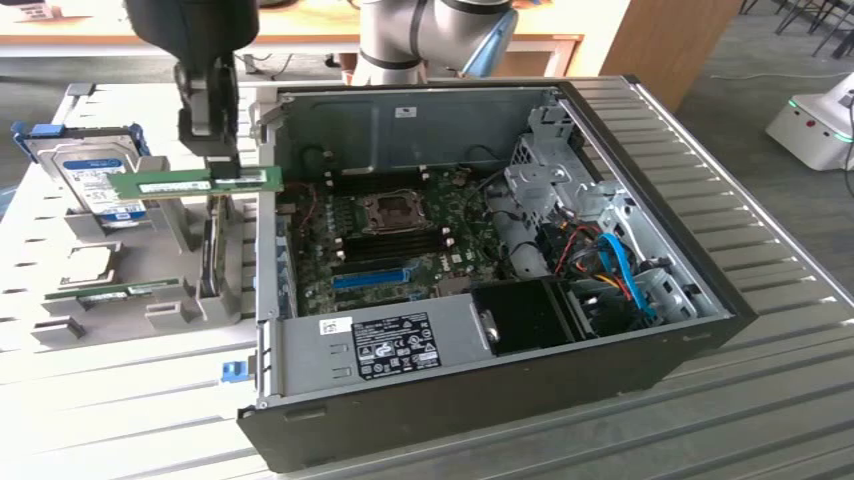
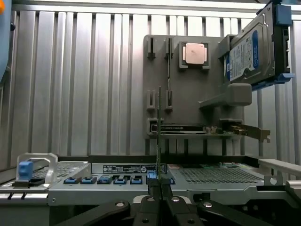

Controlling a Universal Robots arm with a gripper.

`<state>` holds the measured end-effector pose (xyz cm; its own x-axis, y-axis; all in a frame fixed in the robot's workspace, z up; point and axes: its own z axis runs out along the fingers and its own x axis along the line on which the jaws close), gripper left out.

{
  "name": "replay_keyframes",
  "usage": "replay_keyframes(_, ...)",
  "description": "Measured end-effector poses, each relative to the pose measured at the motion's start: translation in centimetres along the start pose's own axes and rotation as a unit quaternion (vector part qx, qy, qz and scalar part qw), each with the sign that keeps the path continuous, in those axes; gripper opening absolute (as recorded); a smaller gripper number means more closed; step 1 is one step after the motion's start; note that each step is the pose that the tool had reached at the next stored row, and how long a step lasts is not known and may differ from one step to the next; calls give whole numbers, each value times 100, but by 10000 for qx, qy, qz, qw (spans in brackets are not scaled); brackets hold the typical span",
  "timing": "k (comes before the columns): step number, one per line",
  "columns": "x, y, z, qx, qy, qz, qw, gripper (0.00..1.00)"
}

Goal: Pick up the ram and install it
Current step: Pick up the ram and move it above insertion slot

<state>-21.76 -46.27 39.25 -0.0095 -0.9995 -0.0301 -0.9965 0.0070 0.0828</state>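
Green, thin circuit-board ram (image 1: 174,186) hung pinched between the dark fingers (image 1: 211,130), at 9 o'clock of the open computer case (image 1: 467,400).

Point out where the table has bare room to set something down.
Bare slatted table lies at the exterior view's right of the computer case and in that view's lower-left corner. The grey rack with the hard drive is crowded.
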Motion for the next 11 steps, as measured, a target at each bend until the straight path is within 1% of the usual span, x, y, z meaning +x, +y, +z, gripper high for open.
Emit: replay_keyframes(11, -4, -421, -35, -3, -6, -77, 10000, 12)
